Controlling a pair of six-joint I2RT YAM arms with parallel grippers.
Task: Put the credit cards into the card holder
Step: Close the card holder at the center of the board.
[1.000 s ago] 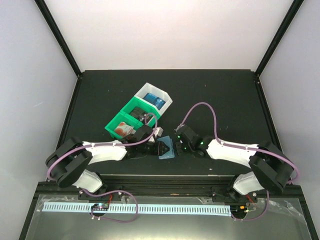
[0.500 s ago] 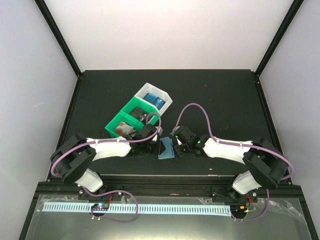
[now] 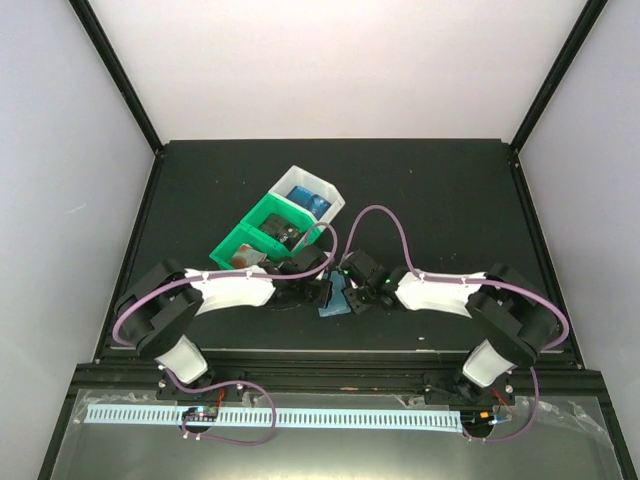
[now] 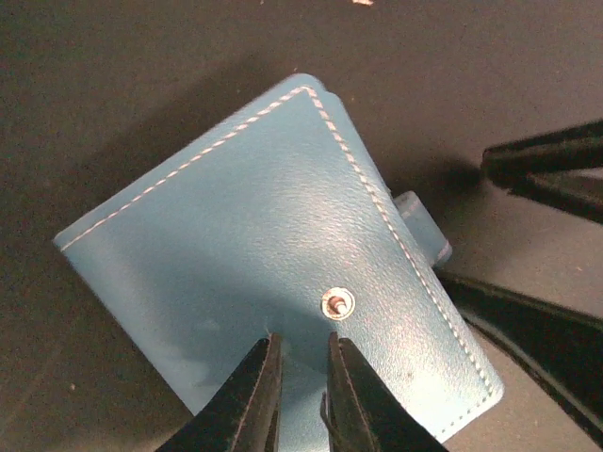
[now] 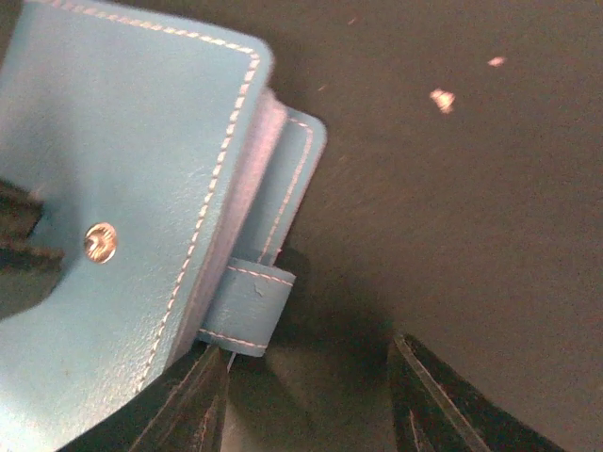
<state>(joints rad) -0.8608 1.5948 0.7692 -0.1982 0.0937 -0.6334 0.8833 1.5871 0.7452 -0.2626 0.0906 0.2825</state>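
The teal card holder [image 4: 283, 273] lies folded shut on the black table, its snap stud [image 4: 336, 303] showing and its tab [image 5: 247, 309] loose at one edge. My left gripper [image 4: 303, 347] hovers over the cover just below the stud, its jaws a narrow gap apart with nothing between them. My right gripper [image 5: 311, 377] stands open at the tab side, one finger [image 5: 198, 400] against the holder's edge beside the tab. In the top view both grippers meet over the holder [image 3: 333, 300]. The credit cards lie in the bins: red-and-white [image 3: 243, 259], black [image 3: 287, 233], blue [image 3: 308, 198].
Two green bins [image 3: 262, 215] and a white bin [image 3: 335, 195] stand in a diagonal row just behind the left arm. The right arm's cable [image 3: 385, 215] loops above the table. Black frame posts mark the table's back corners.
Both arms have drawn in toward each other over the card holder. The left jaws have narrowed. The right gripper has slid left to the holder's tab edge.
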